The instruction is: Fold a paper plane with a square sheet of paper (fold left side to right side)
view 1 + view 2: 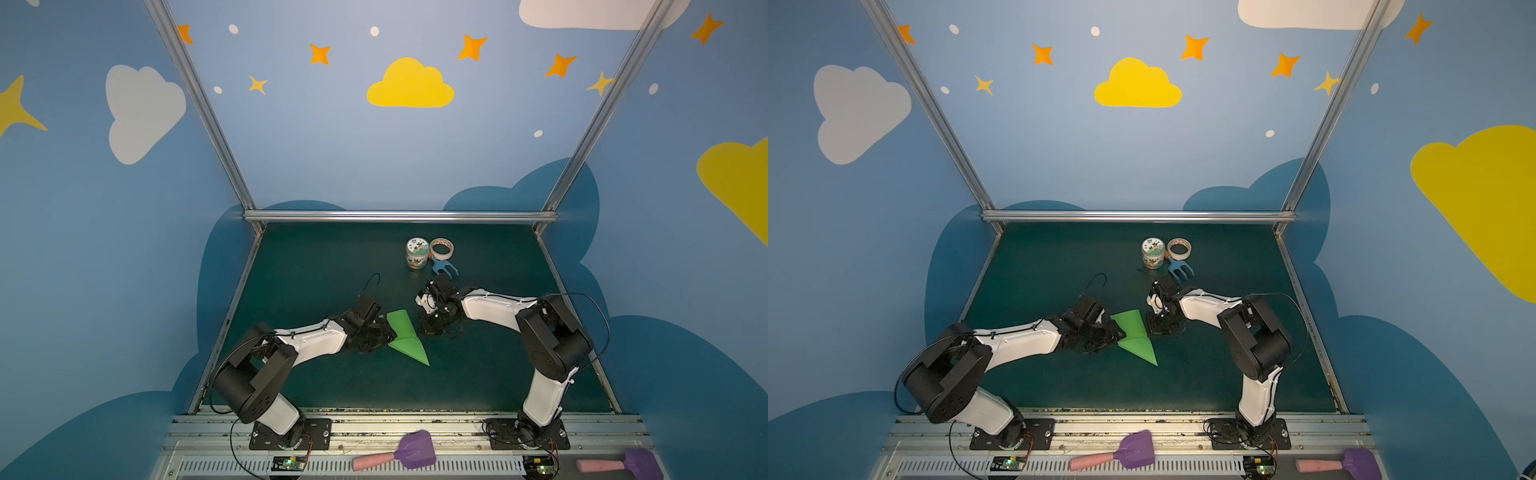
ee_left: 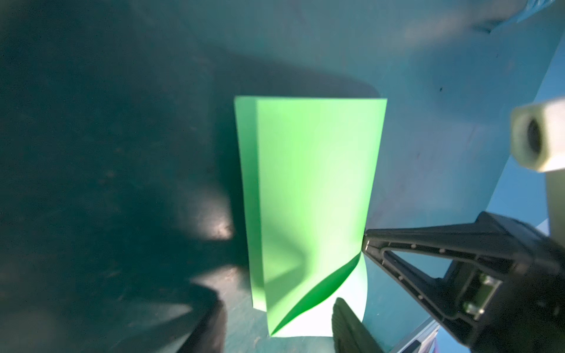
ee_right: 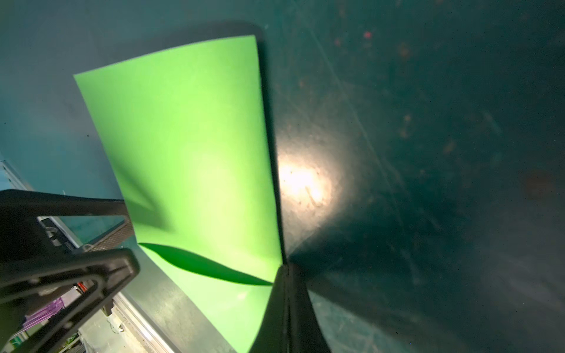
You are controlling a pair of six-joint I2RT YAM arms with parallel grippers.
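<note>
Left arm [image 1: 316, 338]: smooth white shell, black joints, reaching in over the desk [image 1: 332, 257], a dark green matte surface. Left jaws: black moulded plastic, standing partly apart at the left edge of the sheet of paper [image 1: 403, 328]. The right wrist view showed a clear gap between the two fingers [image 3: 91, 269]. Whether either pad pressed the paper could not be told. Sheet of paper [image 1: 1133, 328]: thin, bright green, plain. It lay mid-desk between the two arms, doubled over into a narrower shape that tapered to a sharp point toward the near right. Its upper layer [image 2: 305, 183] bowed up off the lower one at one corner, with a dark wedge of shadow between them [image 3: 189, 146]. Scoop [image 1: 415, 449]: purple blade, pink foam handle, lying on the front rail. Jar [image 1: 417, 252]: small, round, printed label, upright at the rear. Right jaws: closed tight, tips together against the paper's right edge where the layer lifted. Whether a layer was nipped between them could not be told. Tape roll [image 1: 442, 257]: pale ring, lying flat just beside the jar. Fork [image 1: 444, 269]: blue plastic, pronged. Right arm [image 1: 494, 305]: white shell, black joints. Second scoop [image 1: 642, 462]: purple and pink, on the rail.
</note>
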